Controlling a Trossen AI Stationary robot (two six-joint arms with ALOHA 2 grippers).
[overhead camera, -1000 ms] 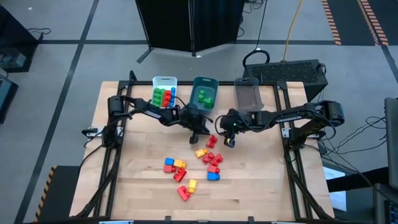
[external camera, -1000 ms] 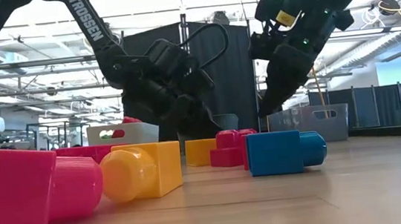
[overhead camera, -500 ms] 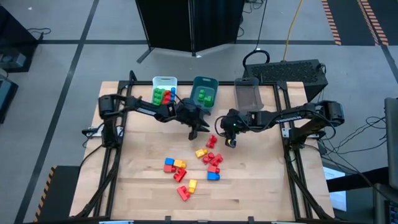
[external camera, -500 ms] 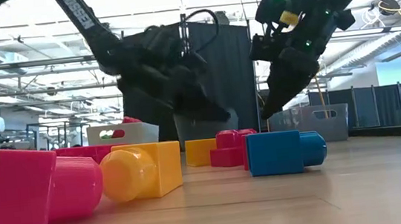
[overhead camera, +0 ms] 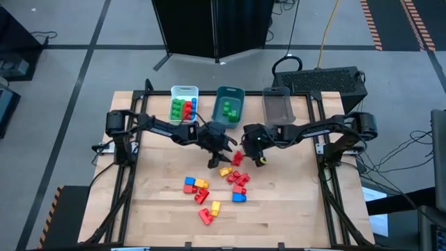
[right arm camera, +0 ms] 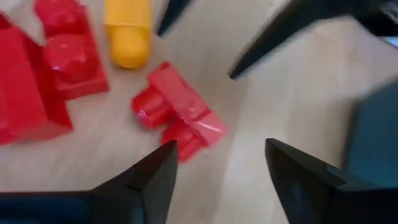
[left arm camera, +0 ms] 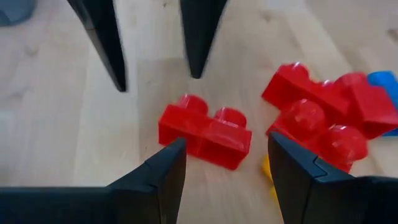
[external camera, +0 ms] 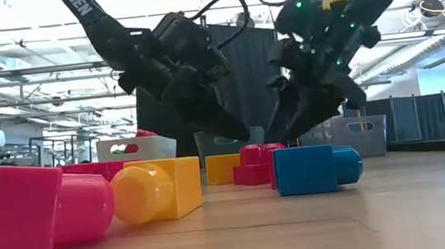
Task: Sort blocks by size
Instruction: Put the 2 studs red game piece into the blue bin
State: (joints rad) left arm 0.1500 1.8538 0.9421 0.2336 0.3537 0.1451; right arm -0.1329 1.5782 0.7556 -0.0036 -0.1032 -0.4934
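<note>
White bin (overhead camera: 185,91) holds green, red, blue blocks (overhead camera: 182,107); both claws (overhead camera: 221,150) (overhead camera: 258,155) released.

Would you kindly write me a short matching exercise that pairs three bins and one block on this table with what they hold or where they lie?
Things:
1. white bin
2. teal bin
3. grey bin
4. two-stud red block

States:
A. holds only green blocks
B. lies on the wood between both open grippers
C. holds red, green and blue blocks
D. shows no blocks inside

Pairs: 1-C, 2-A, 3-D, 4-B. The left gripper and right gripper both point at that block.
</note>
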